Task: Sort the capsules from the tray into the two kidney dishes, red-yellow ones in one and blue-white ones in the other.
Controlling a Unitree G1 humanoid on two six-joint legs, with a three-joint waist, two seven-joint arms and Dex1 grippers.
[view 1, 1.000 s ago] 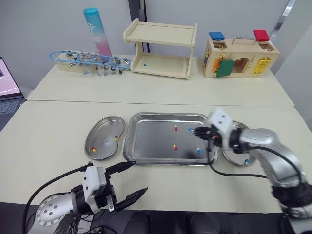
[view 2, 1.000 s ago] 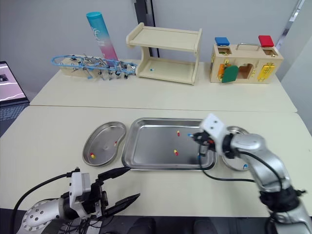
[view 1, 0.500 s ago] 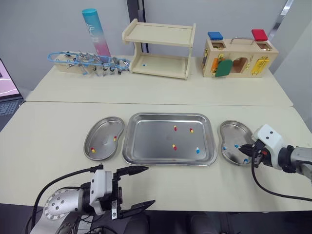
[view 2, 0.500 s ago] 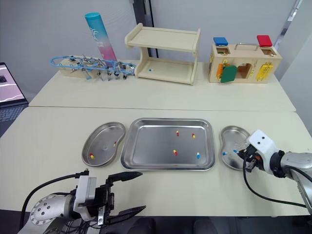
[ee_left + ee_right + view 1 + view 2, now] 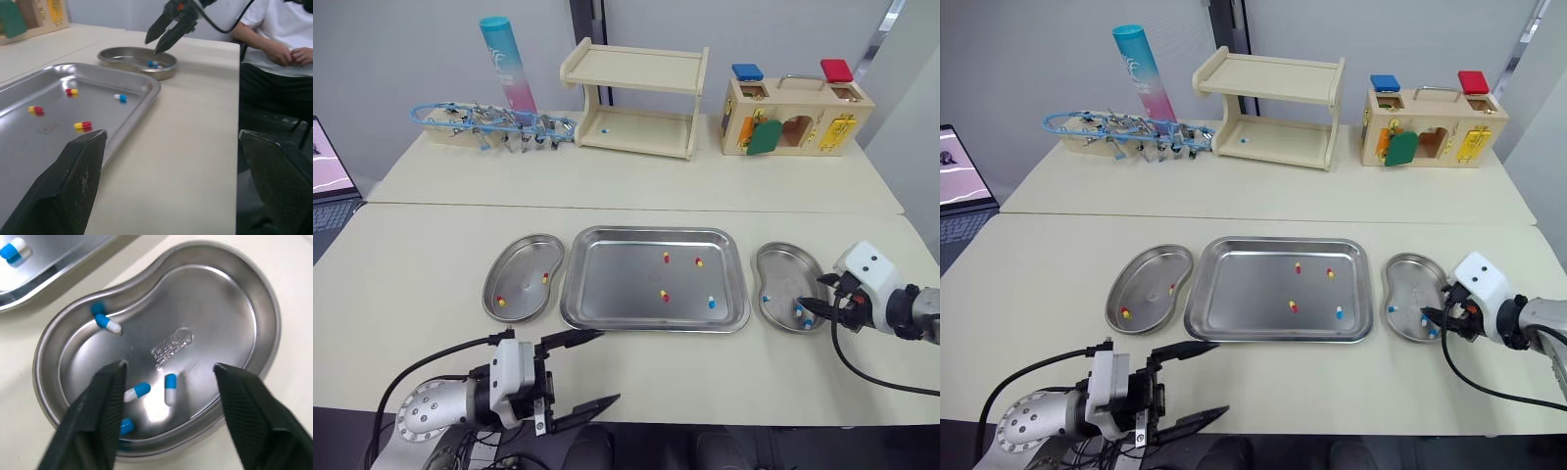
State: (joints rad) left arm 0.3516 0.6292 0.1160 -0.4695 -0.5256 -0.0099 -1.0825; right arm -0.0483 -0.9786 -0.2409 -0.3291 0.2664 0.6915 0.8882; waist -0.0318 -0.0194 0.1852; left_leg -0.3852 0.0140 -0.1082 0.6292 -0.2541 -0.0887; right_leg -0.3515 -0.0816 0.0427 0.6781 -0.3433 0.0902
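Note:
The steel tray (image 5: 607, 284) lies mid-table holding three red-yellow capsules (image 5: 666, 258) and one blue-white capsule (image 5: 711, 303). The left kidney dish (image 5: 521, 264) has two red-yellow capsules (image 5: 500, 301). The right kidney dish (image 5: 781, 262) holds several blue-white capsules (image 5: 108, 324). My right gripper (image 5: 810, 308) hovers low over that dish's near right part, open, with nothing between its fingers (image 5: 107, 396). My left gripper (image 5: 607, 366) stands open near the table's front edge, short of the tray's near left corner, and is empty.
Along the back of the far table stand a wooden shelf (image 5: 636, 98), a wooden lock box (image 5: 795, 116), a blue-pink tube (image 5: 507, 64) and a rack of clips (image 5: 489, 122). A laptop (image 5: 328, 176) sits at the far left. A person (image 5: 279, 44) sits beyond the table's right end.
My right gripper moved from the tray to the right dish, shut on a blue-white capsule, then opened; the capsule now lies in the dish. The left gripper barely moved.

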